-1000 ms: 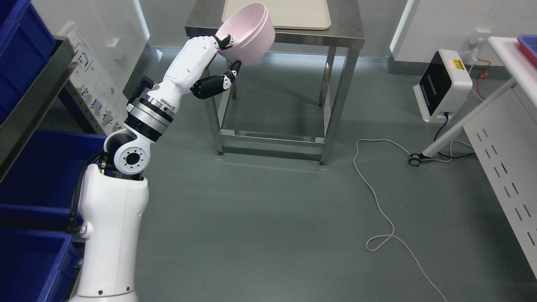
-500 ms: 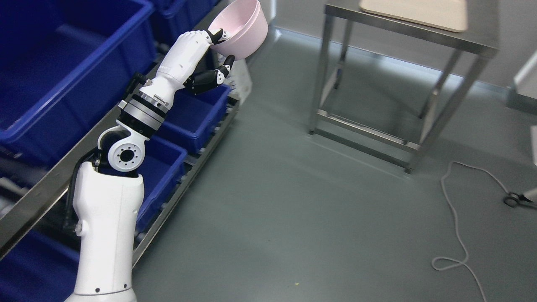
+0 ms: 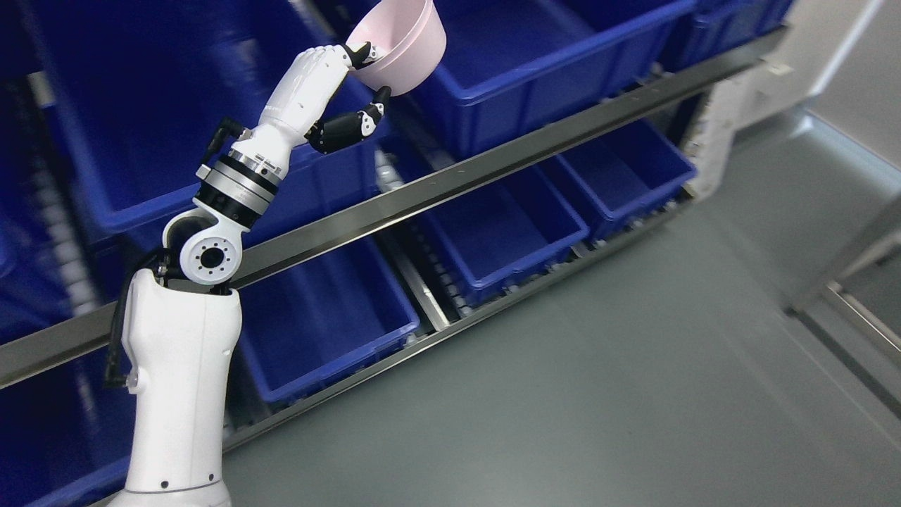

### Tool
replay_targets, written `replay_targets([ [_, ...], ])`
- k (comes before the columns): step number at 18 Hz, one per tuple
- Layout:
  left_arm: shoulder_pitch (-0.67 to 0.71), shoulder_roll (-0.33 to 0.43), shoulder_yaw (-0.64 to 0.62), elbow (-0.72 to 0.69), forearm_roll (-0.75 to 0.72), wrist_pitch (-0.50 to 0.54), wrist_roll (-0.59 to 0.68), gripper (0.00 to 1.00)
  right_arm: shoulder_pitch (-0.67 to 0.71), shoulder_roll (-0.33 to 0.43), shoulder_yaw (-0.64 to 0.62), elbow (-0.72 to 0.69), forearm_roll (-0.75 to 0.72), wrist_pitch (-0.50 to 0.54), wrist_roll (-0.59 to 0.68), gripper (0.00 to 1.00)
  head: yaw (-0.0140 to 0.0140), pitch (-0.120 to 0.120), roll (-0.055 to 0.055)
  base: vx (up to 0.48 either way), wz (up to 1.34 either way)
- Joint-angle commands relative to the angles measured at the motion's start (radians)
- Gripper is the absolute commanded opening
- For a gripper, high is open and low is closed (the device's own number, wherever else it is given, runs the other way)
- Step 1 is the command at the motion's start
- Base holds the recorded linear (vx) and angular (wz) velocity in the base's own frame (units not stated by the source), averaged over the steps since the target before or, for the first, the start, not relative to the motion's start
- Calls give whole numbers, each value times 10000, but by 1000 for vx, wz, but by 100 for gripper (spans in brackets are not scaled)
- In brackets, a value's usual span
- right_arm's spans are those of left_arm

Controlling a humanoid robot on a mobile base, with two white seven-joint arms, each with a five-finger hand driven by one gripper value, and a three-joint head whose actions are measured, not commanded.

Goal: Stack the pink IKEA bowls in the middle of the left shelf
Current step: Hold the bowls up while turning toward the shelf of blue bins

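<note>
My left hand (image 3: 366, 74) is raised high at the upper left and is shut on a pink bowl (image 3: 402, 44), with a finger hooked over its near rim and the thumb under its base. The bowl is tilted, its opening turned up and to the left. It hangs in front of the blue bins of the shelf (image 3: 493, 165). Whether it is one bowl or a nested pair cannot be told here. The right arm does not show.
A metal shelf rail runs diagonally across the picture. Large blue bins (image 3: 535, 56) sit above it and smaller blue bins (image 3: 493, 232) below it. Grey floor (image 3: 598, 394) fills the lower right. A steel table leg (image 3: 852, 282) shows at the right edge.
The whole picture has swung right, so the camera turned: the steel table has mostly left the view and the blue-bin shelf fills it. The left hand holds the bowl the same way.
</note>
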Motion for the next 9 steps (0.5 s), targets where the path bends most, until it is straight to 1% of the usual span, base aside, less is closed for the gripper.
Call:
replay_targets([
  [1, -690, 149, -46, 15, -15, 118, 2, 7, 0, -175, -92, 0, 77, 1, -9, 100, 0, 0, 0, -99, 1145],
  [3, -1137, 149, -214, 31, -15, 378, 2, 7, 0, -175, -92, 0, 77, 1, -9, 100, 0, 0, 0, -36, 955],
  [5, -1353, 149, -475, 46, -45, 456, 2, 7, 0, -175, -107, 0, 77, 1, -9, 100, 0, 0, 0, 2, 690],
  [7, -1597, 149, -568, 107, -76, 487, 2, 7, 0, -175, -92, 0, 77, 1, -9, 100, 0, 0, 0, 37, 369],
  [9, -2025, 149, -583, 473, -76, 639, -13, 7, 0, -175, -92, 0, 77, 1, 6, 100, 0, 0, 0, 42, 239],
])
